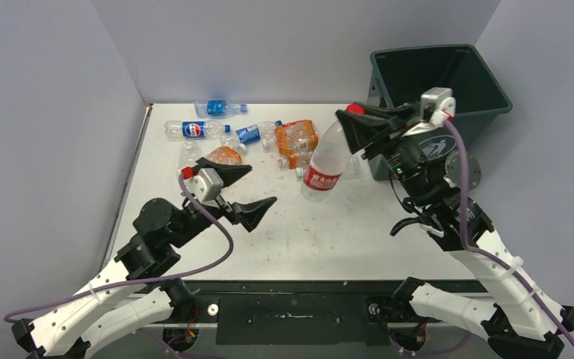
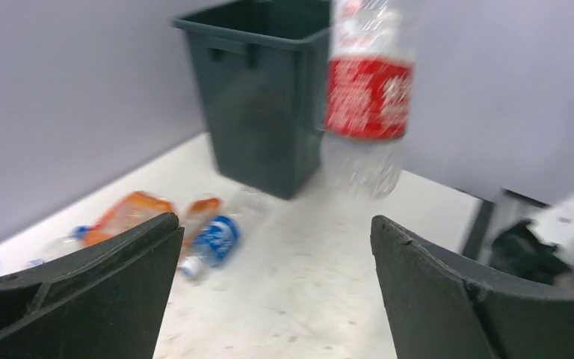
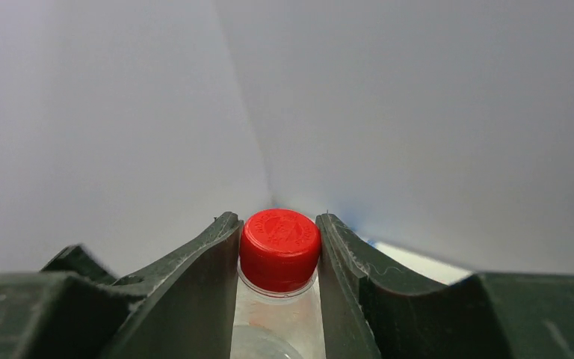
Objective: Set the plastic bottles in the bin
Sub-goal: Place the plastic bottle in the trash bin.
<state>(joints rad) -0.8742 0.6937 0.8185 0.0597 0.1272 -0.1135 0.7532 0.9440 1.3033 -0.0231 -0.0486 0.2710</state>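
The raised bottle (image 1: 327,161) is clear, with a red label lettered in white and a red cap (image 3: 279,249), against the dark grey-green bin (image 1: 448,71) at far right. On the white, faintly speckled table (image 1: 329,239) lie orange bottles (image 1: 297,142) and, far left, clear blue-labelled bottles (image 1: 193,129). The left gripper (image 1: 261,185) and right gripper (image 1: 347,123) have black fingers (image 1: 258,209), and purple cables (image 1: 224,247) run along their white-and-black arms (image 1: 493,254).

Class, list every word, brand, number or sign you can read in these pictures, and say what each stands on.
No word reads clearly in any view.
Blue-label bottle: round red, white and blue emblem, Pepsi-like; lettering too small.
Red-label bottle in the right gripper: white characters, too blurred.
Its red cap: embossed lettering, unreadable.
Other bottles: labels too small.
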